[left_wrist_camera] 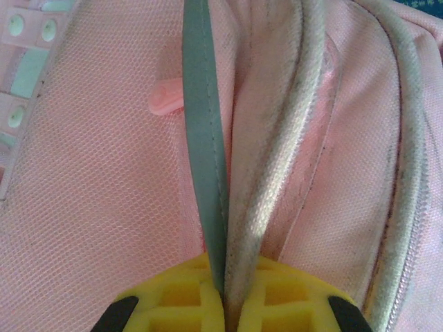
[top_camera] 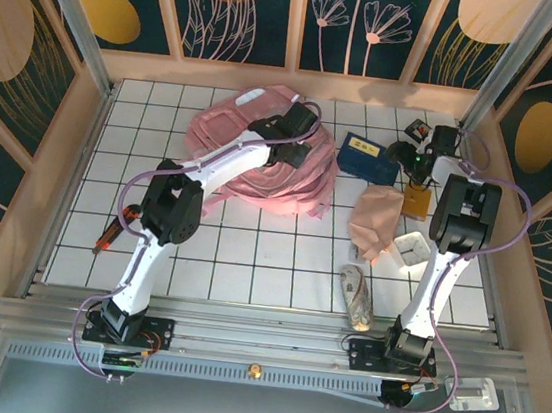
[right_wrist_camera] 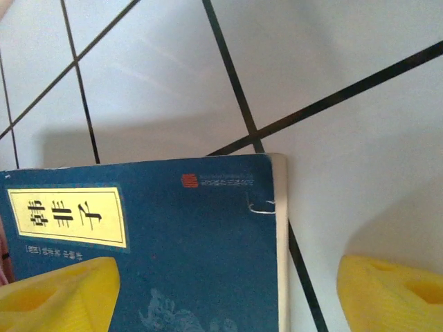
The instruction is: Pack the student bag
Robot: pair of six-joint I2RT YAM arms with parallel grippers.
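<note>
Barely started, by the look of things. Student bag point(top_camera: 299, 184) slumped at the far middle of the counter point(top_camera: 250, 254), pink mesh side up, no opening to be seen and contents impossible to tell. Clenched on it, the left fingers point(left_wrist_camera: 180, 297), pinching a grey-green strip point(left_wrist_camera: 204, 138) and a pale corded seam point(left_wrist_camera: 277, 159) together, probably to lift or spread the fabric toward an opening. Out on the counter and not yet packed: a blue book point(right_wrist_camera: 201, 249) just right of the bag, a beige cloth point(top_camera: 380, 224) nearer the front, a small white item point(top_camera: 411, 251) beside that, a pale shoe-like thing point(top_camera: 356, 297) close to the near edge, and a red-and-black screwdriver point(top_camera: 115, 229) well apart on the left. Spread wide and released, the right fingers point(right_wrist_camera: 62, 294), one above the book's cover, the other beyond its page edge over bare tile, gripping nothing. Left to do, judging from this: get the bag open, then load every loose item.
</note>
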